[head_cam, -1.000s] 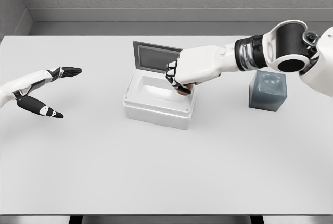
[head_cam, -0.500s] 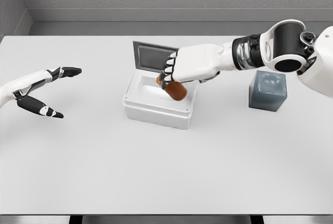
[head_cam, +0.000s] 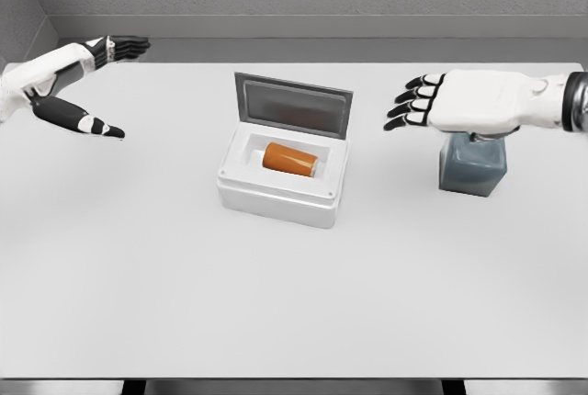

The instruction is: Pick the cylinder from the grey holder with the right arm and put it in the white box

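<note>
The white table [head_cam: 276, 303] carries the white box [head_cam: 280, 188] at centre, lid up, with the grey holder [head_cam: 472, 165] at its 3 o'clock, empty. Right hand [head_cam: 450, 106] hovers above the holder, fingers spread, gripping nothing; left hand [head_cam: 78, 78] hangs open at 10 o'clock. The orange cylinder [head_cam: 290, 159] lies inside the box, so the placing looks done

No readable txt, no labels, no brands, no nos. or signs anywhere
</note>
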You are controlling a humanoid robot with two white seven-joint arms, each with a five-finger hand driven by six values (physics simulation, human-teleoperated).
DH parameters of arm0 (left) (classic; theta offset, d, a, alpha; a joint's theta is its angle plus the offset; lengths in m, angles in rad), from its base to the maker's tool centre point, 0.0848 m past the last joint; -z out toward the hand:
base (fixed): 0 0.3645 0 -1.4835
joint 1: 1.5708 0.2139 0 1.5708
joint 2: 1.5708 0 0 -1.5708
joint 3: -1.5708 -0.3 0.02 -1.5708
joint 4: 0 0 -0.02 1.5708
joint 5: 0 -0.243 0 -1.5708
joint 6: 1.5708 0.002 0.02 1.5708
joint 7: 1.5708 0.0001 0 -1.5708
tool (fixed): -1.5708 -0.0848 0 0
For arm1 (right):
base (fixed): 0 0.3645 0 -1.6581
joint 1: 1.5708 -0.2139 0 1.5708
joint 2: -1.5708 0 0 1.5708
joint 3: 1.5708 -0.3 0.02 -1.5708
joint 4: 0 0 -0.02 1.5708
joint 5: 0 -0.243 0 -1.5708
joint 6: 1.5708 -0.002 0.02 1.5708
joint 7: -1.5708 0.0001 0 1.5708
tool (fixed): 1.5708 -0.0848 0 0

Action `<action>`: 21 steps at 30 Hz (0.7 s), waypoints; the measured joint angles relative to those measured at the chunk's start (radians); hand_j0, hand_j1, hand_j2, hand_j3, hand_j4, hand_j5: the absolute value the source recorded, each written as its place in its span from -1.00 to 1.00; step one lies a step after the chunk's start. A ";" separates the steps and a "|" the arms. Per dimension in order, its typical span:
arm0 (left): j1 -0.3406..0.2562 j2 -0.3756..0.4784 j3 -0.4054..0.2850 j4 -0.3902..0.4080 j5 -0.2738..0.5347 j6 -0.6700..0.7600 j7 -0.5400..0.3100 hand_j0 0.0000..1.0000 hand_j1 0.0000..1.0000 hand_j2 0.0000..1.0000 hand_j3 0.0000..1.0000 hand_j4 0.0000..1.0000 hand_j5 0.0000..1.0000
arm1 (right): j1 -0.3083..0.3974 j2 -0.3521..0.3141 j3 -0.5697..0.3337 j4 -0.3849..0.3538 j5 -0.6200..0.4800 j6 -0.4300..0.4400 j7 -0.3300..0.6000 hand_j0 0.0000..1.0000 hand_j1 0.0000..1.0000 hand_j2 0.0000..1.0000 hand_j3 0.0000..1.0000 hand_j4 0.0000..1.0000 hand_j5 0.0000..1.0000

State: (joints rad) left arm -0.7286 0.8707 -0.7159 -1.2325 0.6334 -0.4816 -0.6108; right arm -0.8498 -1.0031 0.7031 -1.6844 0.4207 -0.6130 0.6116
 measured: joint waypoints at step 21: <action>-0.046 -0.350 -0.024 0.120 -0.123 0.125 0.000 1.00 1.00 1.00 1.00 1.00 1.00 | 0.023 -0.086 -0.116 -0.012 -0.017 0.000 0.000 1.00 1.00 1.00 1.00 1.00 1.00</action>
State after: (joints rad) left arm -0.7747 0.5204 -0.7399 -1.1127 0.5104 -0.3565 -0.6110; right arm -0.8268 -1.0895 0.5875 -1.6959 0.4033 -0.6134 0.6113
